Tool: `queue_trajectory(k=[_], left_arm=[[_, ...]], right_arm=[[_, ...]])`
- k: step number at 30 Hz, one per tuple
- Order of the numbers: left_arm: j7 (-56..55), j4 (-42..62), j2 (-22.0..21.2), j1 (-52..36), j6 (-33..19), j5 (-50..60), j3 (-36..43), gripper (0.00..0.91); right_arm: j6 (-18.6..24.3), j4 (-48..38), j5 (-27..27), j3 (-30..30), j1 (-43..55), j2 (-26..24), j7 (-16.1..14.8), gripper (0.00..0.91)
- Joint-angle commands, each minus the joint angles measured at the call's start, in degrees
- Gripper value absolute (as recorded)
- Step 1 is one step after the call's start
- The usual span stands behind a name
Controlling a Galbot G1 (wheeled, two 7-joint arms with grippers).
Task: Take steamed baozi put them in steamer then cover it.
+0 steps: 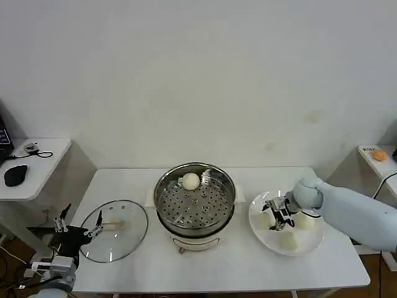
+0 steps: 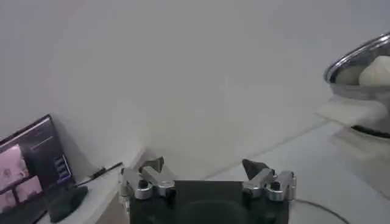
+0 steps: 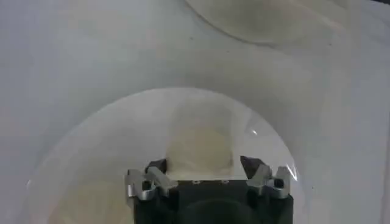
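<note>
The steamer (image 1: pixel 195 200) stands mid-table with one steamed baozi (image 1: pixel 190 181) on its perforated tray; the left wrist view shows its rim (image 2: pixel 359 61) and that bun (image 2: pixel 378 72). Three more baozi lie on a white plate (image 1: pixel 259 234) to the right. My right gripper (image 1: pixel 277 217) is low over the plate, open, its fingers straddling one bun (image 3: pixel 200 146). The plate's rim (image 3: pixel 91 131) curves around it. The cover (image 1: pixel 118 231) lies flat on the table to the left. My left gripper (image 1: pixel 77 231) (image 2: pixel 203 165) hovers open and empty at the cover's left edge.
A side table at the far left holds a black mouse (image 1: pixel 15 175), and a monitor (image 2: pixel 30 164) stands there. A shelf at the far right carries an orange object (image 1: pixel 378 155). The table's front edge runs close below the cover and plate.
</note>
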Motion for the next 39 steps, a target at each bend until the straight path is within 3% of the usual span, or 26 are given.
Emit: queue_trajectory(k=[1, 20, 24, 29, 39], left_arm=[[-0.01, -0.14, 0.06, 0.01, 0.04, -0.04, -0.12, 0.907], [0.02, -0.55, 0.39, -0.59, 0.23, -0.42, 0.51, 0.907], [0.01, -0.45, 0.39, -1.04, 0.17, -0.43, 1.15, 0.907], [-0.02, -0.04, 0.62, -1.69, 0.10, -0.43, 1.36, 0.907], [-0.04, 0.24, 0.92, -2.79, 0.16, -0.41, 0.83, 0.907]], right_arm=[[-0.44, -0.05, 0.99, -1.50, 2.13, -0.32, -1.50, 0.635], [-1.22, 7.74, 9.67, -10.30, 21.93, -8.64, -2.71, 0.635], [-1.90, 11.39, 11.79, -14.51, 31.70, -8.93, -2.53, 0.635], [-2.98, 14.05, 15.67, -17.89, 38.71, -5.95, -1.70, 0.645], [-9.66, 14.15, 23.34, -19.10, 40.27, 9.43, 2.45, 0.645]])
